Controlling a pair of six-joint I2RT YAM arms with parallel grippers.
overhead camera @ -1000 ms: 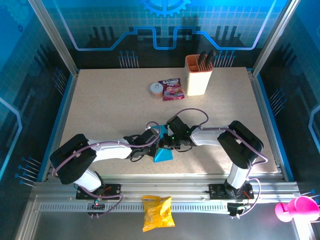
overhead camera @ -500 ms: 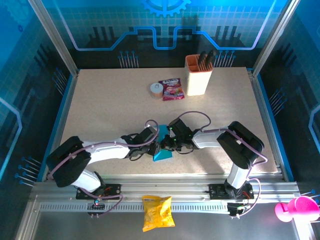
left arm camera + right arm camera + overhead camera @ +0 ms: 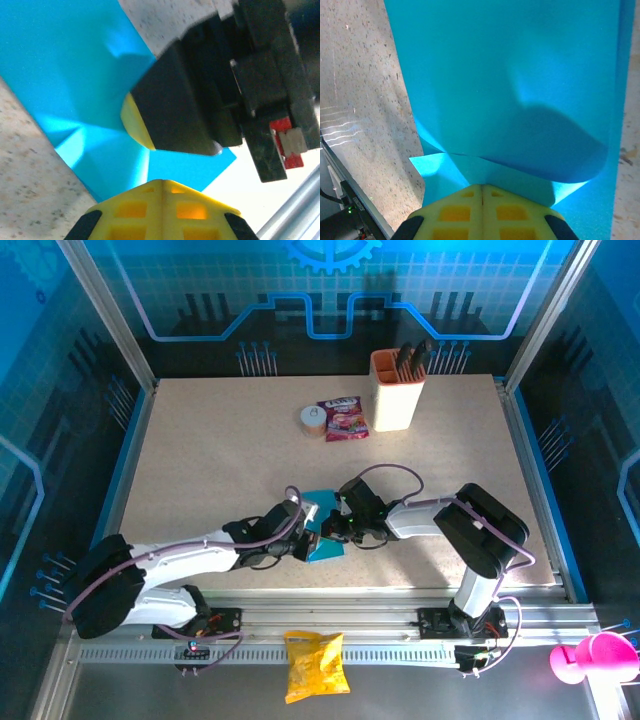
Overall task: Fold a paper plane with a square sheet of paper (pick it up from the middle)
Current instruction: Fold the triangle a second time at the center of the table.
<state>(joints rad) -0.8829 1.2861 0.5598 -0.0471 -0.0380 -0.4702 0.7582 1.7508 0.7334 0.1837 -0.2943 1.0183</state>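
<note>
The square sheet of paper is cyan-blue and partly folded, lying near the table's front middle between both grippers. My left gripper comes in from the left, shut at the paper's edge; in the left wrist view its yellow fingertips meet where a raised crease in the paper ends. My right gripper comes in from the right, also shut. In the right wrist view its tips close where folded layers of the paper meet, with a curled flap above. The right gripper's yellow finger stands close ahead in the left wrist view.
An orange holder with dark tools stands at the back. A red-purple snack packet and a small roll lie beside it. A yellow crisp bag rests on the front rail. Bare table stretches left.
My left gripper opened and shut again on the paper while its arm stretched out further left. The paper looks much the same as before. The right gripper barely moved.
</note>
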